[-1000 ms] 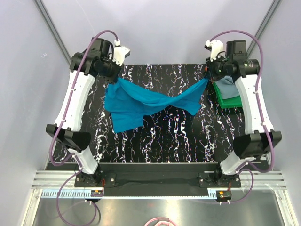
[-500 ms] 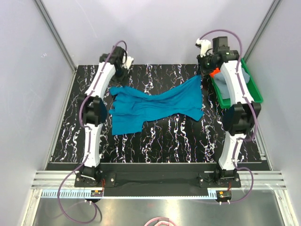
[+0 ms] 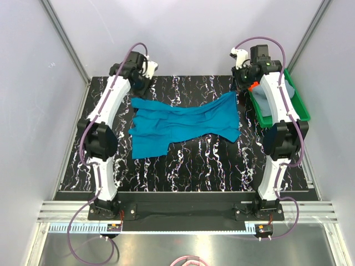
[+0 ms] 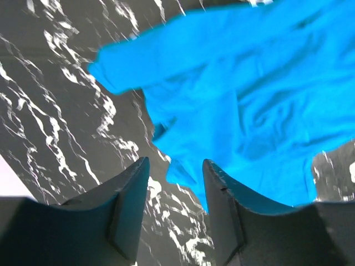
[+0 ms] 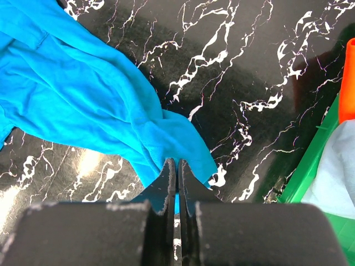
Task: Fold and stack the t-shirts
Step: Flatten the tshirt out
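A teal-blue t-shirt [image 3: 183,122] lies stretched and creased across the far half of the black marbled table. My right gripper [image 3: 242,90] is shut on its right corner [image 5: 183,149], at the far right next to the tray. At the far left my left gripper [image 3: 138,86] stands open just above the shirt's left end [image 4: 222,100], with nothing between its fingers [image 4: 136,188]. An orange-red t-shirt [image 3: 254,86] and a grey-blue t-shirt [image 3: 273,105] lie in the tray; the orange-red t-shirt [image 5: 348,77] and the grey-blue t-shirt [image 5: 338,177] also show in the right wrist view.
The green plastic tray [image 3: 300,108] sits at the table's right edge, its wall [image 5: 310,166] close beside my right gripper. Pale enclosure walls and metal frame posts surround the table. Bare marbled surface [image 3: 183,166] lies in front of the shirt.
Both arms reached to the far side and lowered the teal shirt to the table, still creased and with its right corner held up. My left gripper opened and let go of its left corner; the right stayed shut on its corner.
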